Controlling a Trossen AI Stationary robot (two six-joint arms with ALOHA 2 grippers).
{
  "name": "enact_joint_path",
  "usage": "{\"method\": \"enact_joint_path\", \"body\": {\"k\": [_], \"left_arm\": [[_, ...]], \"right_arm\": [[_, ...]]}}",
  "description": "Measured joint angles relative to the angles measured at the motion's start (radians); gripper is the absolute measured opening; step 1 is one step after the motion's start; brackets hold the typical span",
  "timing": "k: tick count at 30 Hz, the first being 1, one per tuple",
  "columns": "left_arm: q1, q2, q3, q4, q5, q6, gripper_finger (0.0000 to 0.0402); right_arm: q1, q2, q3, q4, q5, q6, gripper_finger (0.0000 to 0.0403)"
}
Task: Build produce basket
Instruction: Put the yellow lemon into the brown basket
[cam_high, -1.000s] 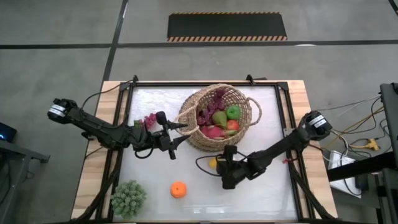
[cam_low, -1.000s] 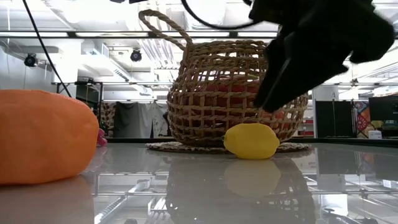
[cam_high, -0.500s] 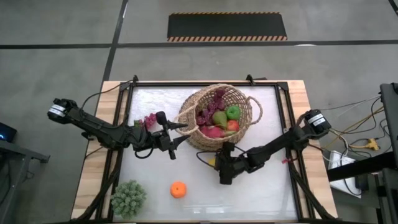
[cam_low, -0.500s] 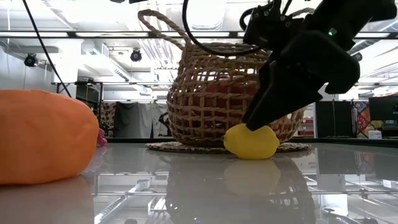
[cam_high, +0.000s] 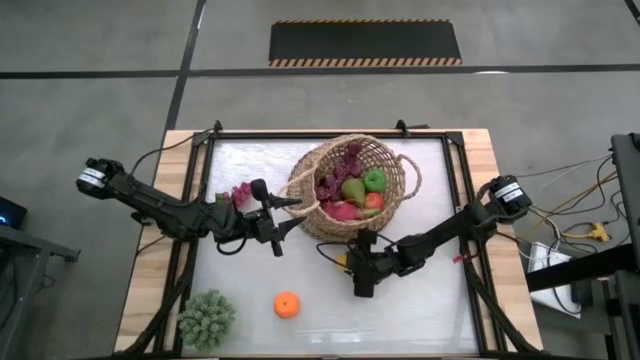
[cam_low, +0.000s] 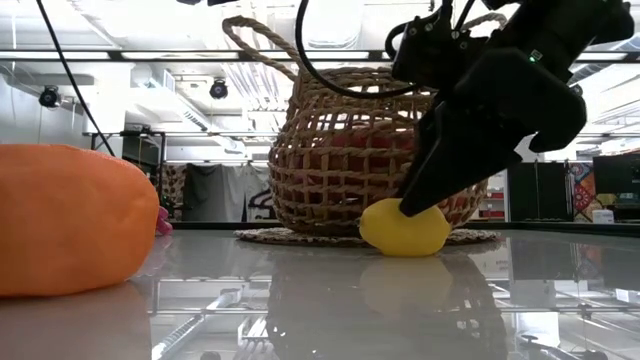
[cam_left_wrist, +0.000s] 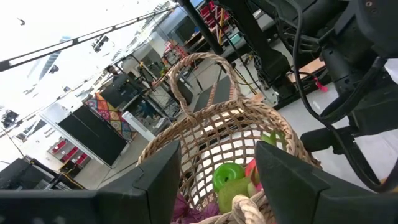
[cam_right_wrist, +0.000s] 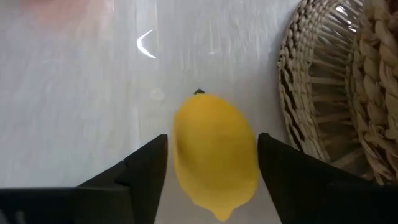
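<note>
The wicker basket (cam_high: 350, 185) stands on its flat base at the table's middle far side. It holds a green apple (cam_high: 374, 180), a pear (cam_high: 353, 190), red fruit and purple grapes. A yellow lemon (cam_right_wrist: 214, 152) lies on the table just in front of the basket (cam_low: 405, 228). My right gripper (cam_high: 352, 268) is open, slanting down over the lemon with a finger on either side. My left gripper (cam_high: 292, 212) is open at the basket's left rim (cam_left_wrist: 242, 210), which shows between its fingers. My right gripper comes at the lemon slanting down from the table's right. In the low view one fingertip (cam_low: 412, 200) meets the lemon's top, and in the right wrist view the fingers flank its long sides. I cannot tell whether they touch it. My left gripper: I cannot tell whether it touches the rim.
An orange (cam_high: 287, 304) lies near the front edge and fills the low view's left (cam_low: 60, 220). A green spiky bunch (cam_high: 207, 318) sits at the front left corner. A pink grape bunch (cam_high: 240, 192) lies beside the left arm.
My right gripper has moved down and a little toward the far left, onto the lemon, so its fingers now straddle it. The lemon and basket have stayed where they were.
</note>
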Motion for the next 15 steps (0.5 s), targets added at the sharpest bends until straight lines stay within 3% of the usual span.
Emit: {"method": "enact_joint_path", "body": {"k": [10,15], "left_arm": [[0.000,0.000,0.000,0.000,0.000,0.000,0.0190],[0.000,0.000,0.000,0.000,0.000,0.000,0.0190]], "right_arm": [[0.000,0.000,0.000,0.002,-0.009,0.002,0.0139],[0.000,-0.021,0.001,-0.004,-0.016,0.002,0.0123]]}}
